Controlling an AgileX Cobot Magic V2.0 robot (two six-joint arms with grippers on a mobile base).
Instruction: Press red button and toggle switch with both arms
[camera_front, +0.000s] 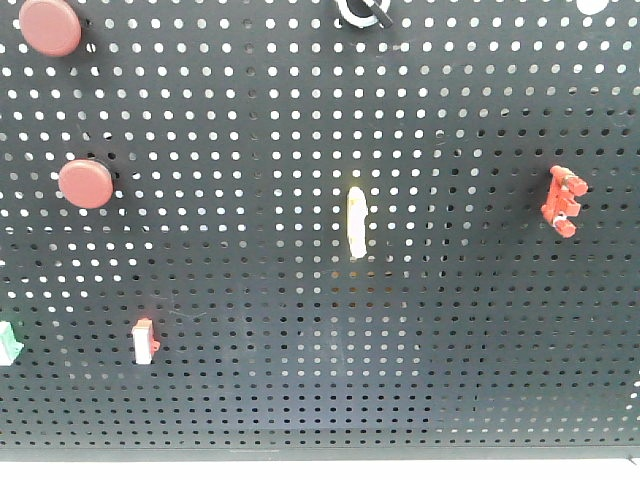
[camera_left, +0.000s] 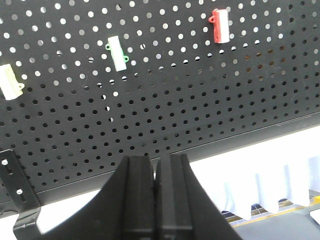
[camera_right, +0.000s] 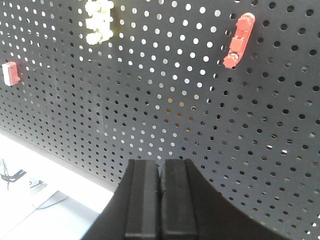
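Facing two red buttons (camera_front: 85, 183) and one red switch (camera_front: 143, 340), both grippers (camera_left: 156, 165) clenched, empty.

This looks like a robotics test lab: a black perforated panel (camera_front: 300, 380) stands upright as a rig, studded with red push buttons (camera_front: 85, 183), small switches (camera_front: 145, 340) and a red connector block (camera_front: 562, 200), bolted to a metal bracket (camera_left: 17, 200), with white floor below.

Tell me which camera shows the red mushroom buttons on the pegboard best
The exterior front-facing view: both red buttons sit at its upper left, one cut by the top edge. Neither wrist view shows them, only other parts on the pegboard.
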